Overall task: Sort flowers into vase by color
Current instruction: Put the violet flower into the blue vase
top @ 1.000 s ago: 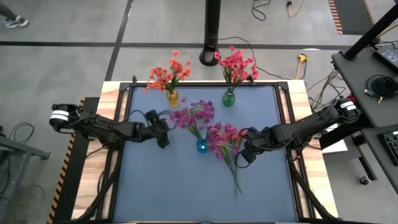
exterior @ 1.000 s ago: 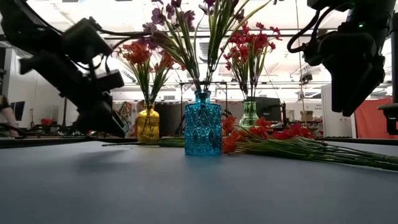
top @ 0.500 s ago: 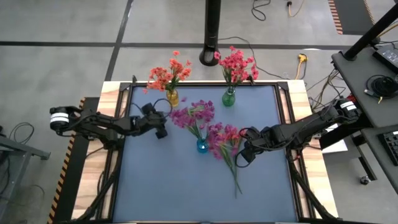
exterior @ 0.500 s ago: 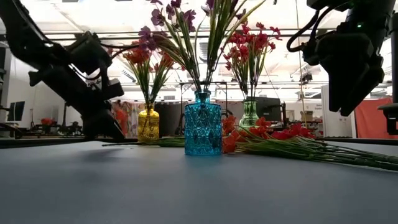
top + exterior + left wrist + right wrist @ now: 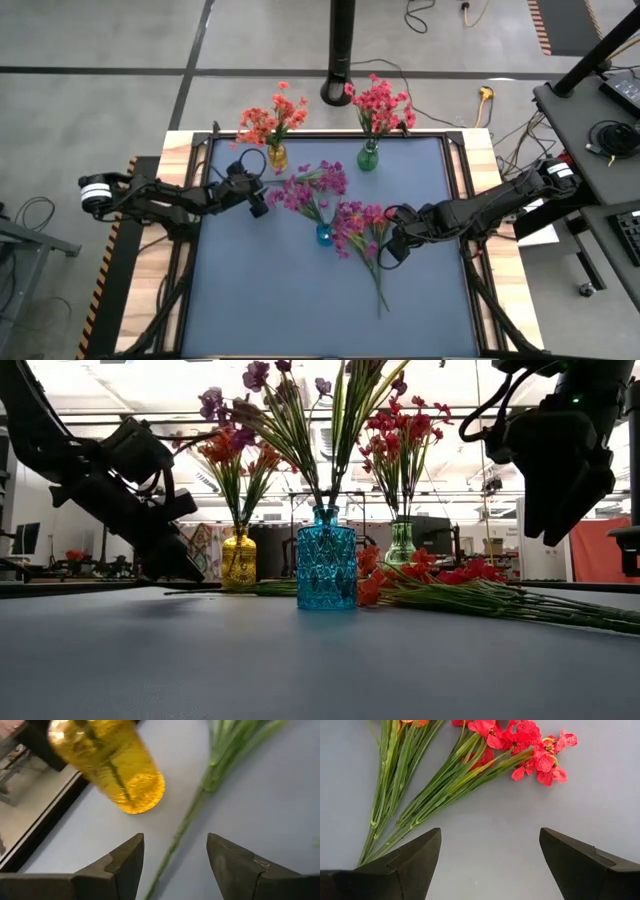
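Note:
A yellow vase (image 5: 277,156) with orange flowers (image 5: 268,120) and a green vase (image 5: 367,158) with red-pink flowers (image 5: 381,102) stand at the far edge. A blue vase (image 5: 325,235) mid-table holds purple flowers (image 5: 312,184). Loose red-pink flowers (image 5: 358,222) lie on the mat beside it, stems (image 5: 377,285) toward the near edge. My left gripper (image 5: 259,204) is open, low beside the yellow vase (image 5: 107,767). A thin green stem (image 5: 175,842) lies on the mat between its fingers, untouched. My right gripper (image 5: 389,250) hangs open above the loose flowers (image 5: 525,742).
A black pole (image 5: 341,50) stands behind the far edge. Wooden borders (image 5: 490,180) frame the blue-grey mat (image 5: 290,310), whose near edge is bare. Cables loop around both arms.
My left gripper has swung toward the far edge, closer to the yellow vase, and rolled a little. The leftmost purple blossoms of the bunch have shifted toward the table's left. My right arm has kept still.

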Motion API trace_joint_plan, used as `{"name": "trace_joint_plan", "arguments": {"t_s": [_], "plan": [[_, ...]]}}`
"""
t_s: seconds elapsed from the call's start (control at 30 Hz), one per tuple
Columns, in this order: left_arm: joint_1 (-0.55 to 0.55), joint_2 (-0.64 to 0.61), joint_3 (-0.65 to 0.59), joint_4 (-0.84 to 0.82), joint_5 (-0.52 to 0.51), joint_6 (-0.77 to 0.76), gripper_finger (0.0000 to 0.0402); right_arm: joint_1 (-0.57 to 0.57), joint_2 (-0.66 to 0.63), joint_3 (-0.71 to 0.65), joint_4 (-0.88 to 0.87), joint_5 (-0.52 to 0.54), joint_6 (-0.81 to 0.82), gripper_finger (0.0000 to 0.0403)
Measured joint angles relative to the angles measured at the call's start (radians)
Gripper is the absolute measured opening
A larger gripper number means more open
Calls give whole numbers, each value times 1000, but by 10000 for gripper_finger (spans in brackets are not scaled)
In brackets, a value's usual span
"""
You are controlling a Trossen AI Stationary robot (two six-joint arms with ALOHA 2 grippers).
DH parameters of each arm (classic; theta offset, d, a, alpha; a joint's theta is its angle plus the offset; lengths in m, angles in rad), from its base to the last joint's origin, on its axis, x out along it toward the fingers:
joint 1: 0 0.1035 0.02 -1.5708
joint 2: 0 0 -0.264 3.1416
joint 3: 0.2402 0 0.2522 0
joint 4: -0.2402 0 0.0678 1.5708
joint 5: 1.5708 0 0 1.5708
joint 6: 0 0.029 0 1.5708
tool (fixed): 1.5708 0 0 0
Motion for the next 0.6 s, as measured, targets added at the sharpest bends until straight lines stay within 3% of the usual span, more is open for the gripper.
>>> {"name": "trace_joint_plan", "arguments": {"t_s": [0.6], "plan": [[36,0,-12,27,43,-10,199,0,0,0,0,12,8,329]]}}
